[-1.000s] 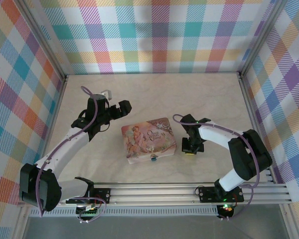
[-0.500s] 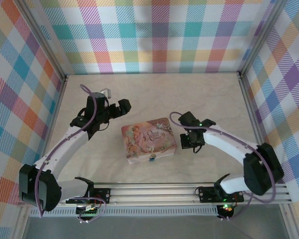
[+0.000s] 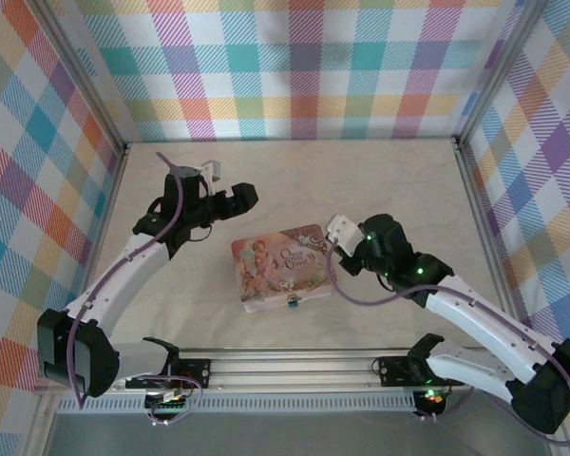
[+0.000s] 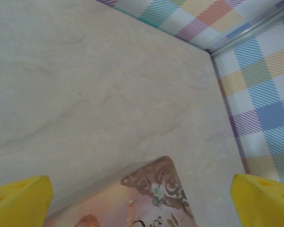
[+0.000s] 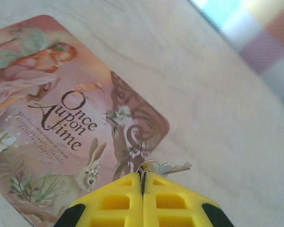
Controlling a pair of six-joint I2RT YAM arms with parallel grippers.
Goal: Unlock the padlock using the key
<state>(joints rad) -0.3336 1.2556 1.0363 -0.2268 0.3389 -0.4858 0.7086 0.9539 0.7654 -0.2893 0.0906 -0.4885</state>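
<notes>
Right claw [image 5: 142, 183], pinched shut on the key [image 5: 175, 167], has swung in from the table's right side, and we now see it over the far right corner of the pink tin [image 3: 283, 266]. Left claw [image 3: 230, 199] hangs wide open off the tin's far left corner, having edged toward the table's far edge. We find the padlock [image 3: 292, 304] on the tin's near side.

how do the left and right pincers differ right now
The left pincer is open, its yellow fingers wide apart; the right pincer is shut. The left pincer holds nothing; the right pincer pinches the key at its tips. Both have yellow fingers and the pink tin in view.
</notes>
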